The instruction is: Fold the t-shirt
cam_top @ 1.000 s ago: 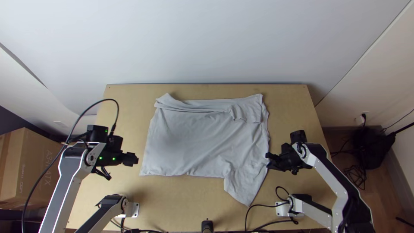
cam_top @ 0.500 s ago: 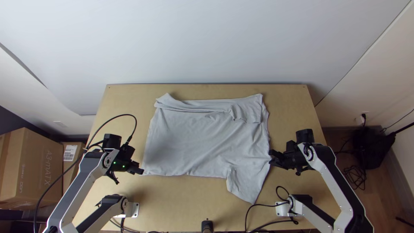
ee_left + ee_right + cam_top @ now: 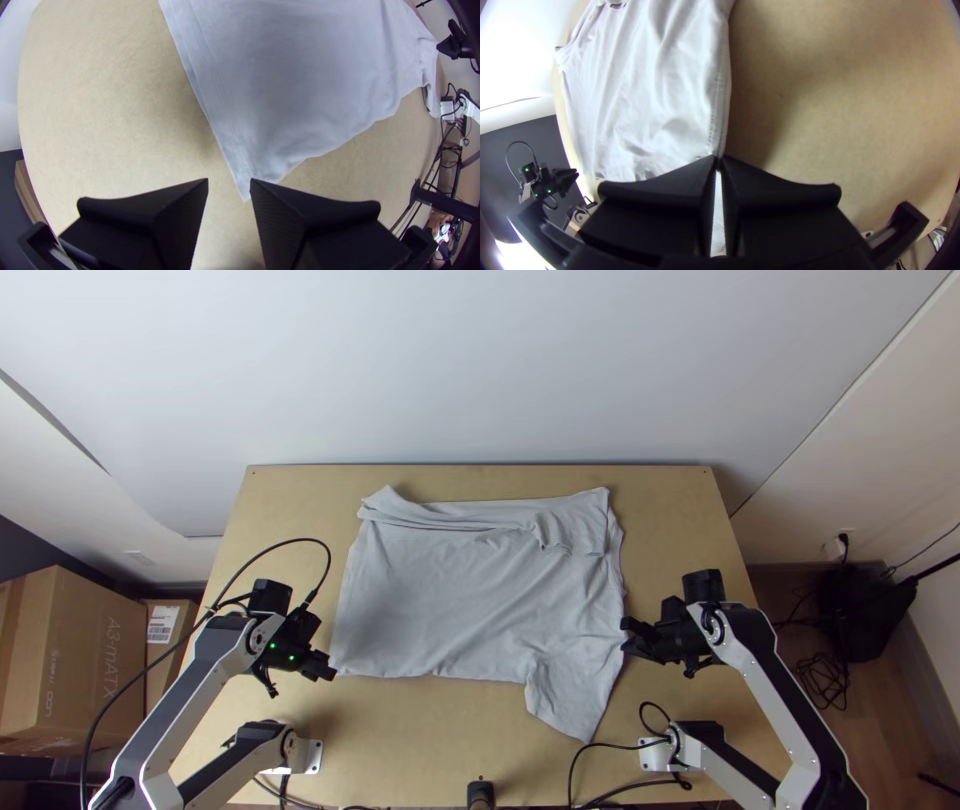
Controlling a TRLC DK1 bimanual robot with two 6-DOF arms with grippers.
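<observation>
Table (image 3: 680, 510): light wood, takes up the middle of the top view. T-shirt (image 3: 440, 600): pale grey, mostly spread over the table's middle, far side closer to the table's far edge than near side is to the near edge. Far strip is folded over and rumpled, with a raised bit at the far left corner. A sleeve-like flap (image 3: 570, 700) juts toward the table's near edge, right of centre. Large cardboard box (image 3: 75, 660): beyond the table's left edge, smaller box (image 3: 165, 630) beside it.

Left gripper (image 3: 331, 671): top view puts it at the shirt's near left corner, low over the table. Top view leaves the gap unclear; left wrist view gives it: left gripper (image 3: 229, 181) is open, fingers well apart, hemmed corner (image 3: 245, 187) by one fingertip. Contact there, can't tell. That view also brings out the double stitching along the hem.

Right gripper (image 3: 626, 637): top view has it at the shirt's right edge, above the flap. Right wrist view adds the grip: right gripper (image 3: 718, 159) is closed, tips pinching the stitched edge (image 3: 717, 135), cloth visible in the narrow slit between the fingers. Black cable (image 3: 590, 750) curves by the flap, near the table's near edge.
</observation>
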